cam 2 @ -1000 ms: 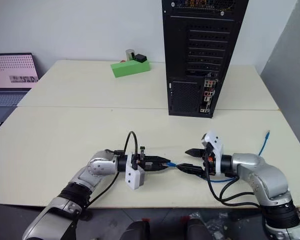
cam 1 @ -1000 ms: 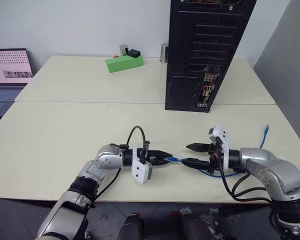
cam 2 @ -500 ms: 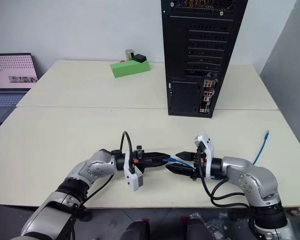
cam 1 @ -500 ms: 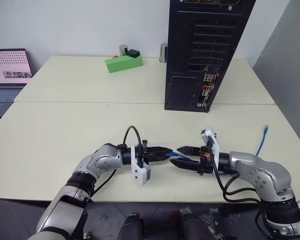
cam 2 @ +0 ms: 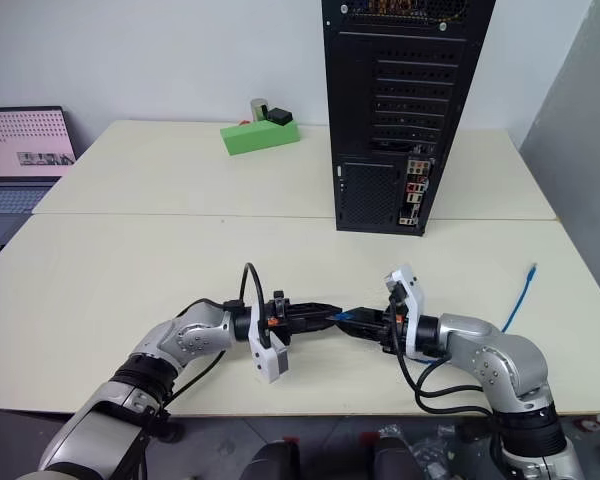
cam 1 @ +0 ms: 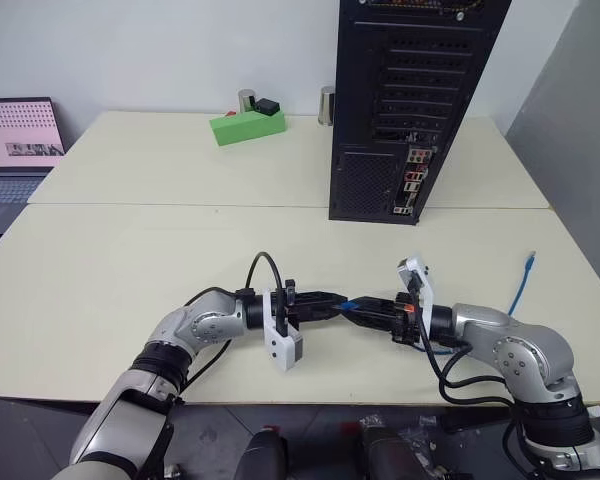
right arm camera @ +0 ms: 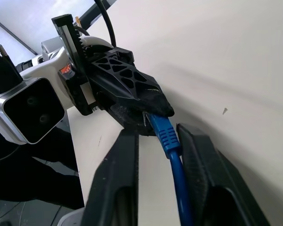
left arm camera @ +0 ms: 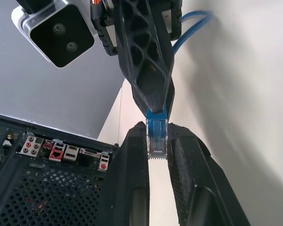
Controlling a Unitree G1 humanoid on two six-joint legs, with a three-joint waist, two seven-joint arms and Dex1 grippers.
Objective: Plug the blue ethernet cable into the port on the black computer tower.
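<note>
both pincers are met tip to tip low over the cream tabletop (cam 1: 130, 250) in the left eye view. the left gripper (cam 1: 332, 299), two black lattice fingers pressed together, is seen pinching the plug of the thin bright blue ethernet cable (cam 1: 347, 305). the right gripper (cam 1: 365, 312) is drawn in around the cable just behind that plug; it does not grip yet. the cable's far end (cam 1: 525, 275) lies at about four o'clock from the tall black perforated metal computer tower (cam 1: 410, 100), which stands at roughly one o'clock from the grippers, well apart. a green block (cam 1: 248, 126) lies at eleven o'clock, a laptop (cam 1: 15, 140) at ten.

in the right eye view the same meeting is shown, with the strip of coloured connectors (cam 2: 414, 192) low on the tower's rear.

in the left wrist view the clear plug tip (left arm camera: 156, 143) is held between the left fingers (left arm camera: 132, 174), with the right gripper's black finger (left arm camera: 148, 61) not yet closed on the blue boot behind it.

in the right wrist view the ribbed blue boot (right arm camera: 162, 129) is seen between the right fingers (right arm camera: 118, 183), touching the one on the tabletop's side.

the handover is judged the risk: if the left pincer were released before the right is firm, the plug could drop or twist, and the latch tab would be misaligned at the port. a taut cable could also be tugged loose.

no brand, label or legible writing is seen; the laptop screen cannot be read.
</note>
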